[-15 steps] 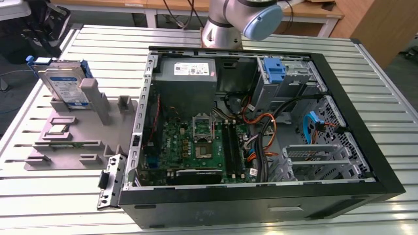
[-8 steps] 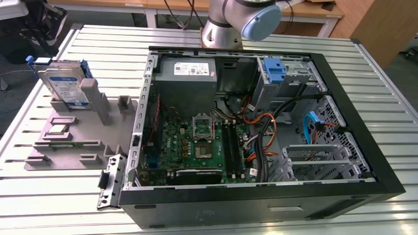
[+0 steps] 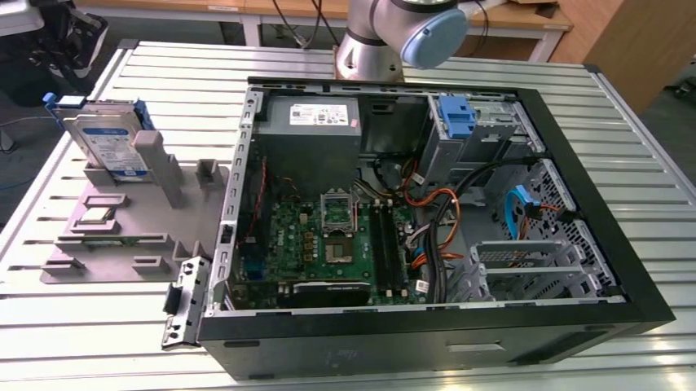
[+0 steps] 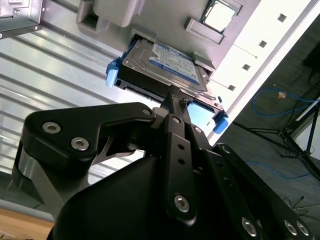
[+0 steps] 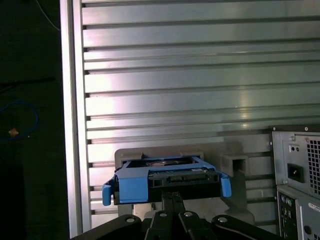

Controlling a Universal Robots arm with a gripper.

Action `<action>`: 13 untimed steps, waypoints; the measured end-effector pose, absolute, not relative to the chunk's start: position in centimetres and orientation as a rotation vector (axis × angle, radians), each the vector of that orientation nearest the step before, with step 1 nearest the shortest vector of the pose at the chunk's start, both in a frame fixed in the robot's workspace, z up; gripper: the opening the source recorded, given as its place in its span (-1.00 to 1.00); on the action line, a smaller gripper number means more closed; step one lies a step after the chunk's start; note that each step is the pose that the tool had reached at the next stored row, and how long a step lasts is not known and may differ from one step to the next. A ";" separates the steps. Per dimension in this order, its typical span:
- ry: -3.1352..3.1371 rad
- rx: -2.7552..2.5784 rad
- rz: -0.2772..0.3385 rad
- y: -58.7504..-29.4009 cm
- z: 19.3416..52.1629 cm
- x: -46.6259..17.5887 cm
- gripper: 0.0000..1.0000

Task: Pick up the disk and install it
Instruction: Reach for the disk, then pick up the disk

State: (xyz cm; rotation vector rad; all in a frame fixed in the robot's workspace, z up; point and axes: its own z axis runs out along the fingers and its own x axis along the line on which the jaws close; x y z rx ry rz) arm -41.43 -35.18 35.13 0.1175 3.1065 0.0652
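Exterior view: PC case (image 3: 435, 334) lies open on the slatted metal table (image 3: 98, 342), side panel off. Inside it are the mainboard (image 3: 326, 236), a grey box (image 3: 313, 118) w/ white sticker at the far end, a blue bracket (image 3: 457, 118) in the bay next to it, and orange + black cables (image 3: 441, 204) running between. The disk (image 3: 103, 134) is outside the case, towards the exterior view's left. It stands on edge, slightly tilted, in a slot of the grey holder (image 3: 120, 236), label side facing the camera, blue frame round its edges. A small square chip (image 3: 98, 216) sits in another pocket of the holder. Base of the arm (image 3: 392, 37) is at the far edge of the table, behind the case.

Second wrist view: pincer (image 4: 173, 96) is right at the disk (image 4: 167, 62). Its two black fingers (image 4: 175, 130) are closed together w/ no gap and nothing between them. Tips reach the disk's near edge, between the blue frame corners; can't tell if they touch it. Disk sits in the grey holder (image 4: 165, 15), chip (image 4: 220, 15) in its pocket nearby, table (image 4: 50, 75) below. A blue cable (image 4: 270, 100) lies on the floor (image 4: 280, 165) beyond the table edge.

First wrist view: same situation from the other side. Pincer (image 5: 172, 195) tips are together, just in front of the connector end of the disk (image 5: 150, 182). Disk is seated in the grey holder (image 5: 150, 154) on the table (image 5: 200, 75), not lifted. Back of the PC case (image 5: 297, 175) is near it on one side, blue cable (image 5: 20, 120) on the dark floor (image 5: 30, 175) on the other.
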 end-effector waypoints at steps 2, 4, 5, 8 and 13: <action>3.106 0.118 0.065 -35.2 35.1 -41.4 -0.79; 3.106 0.118 0.065 -35.2 35.1 -41.4 -0.79; 3.106 0.118 0.065 -35.2 35.1 -41.4 -0.79; 3.106 0.117 0.065 -35.2 35.1 -41.4 -0.79; 3.106 0.118 0.069 -35.2 35.1 -41.4 -0.79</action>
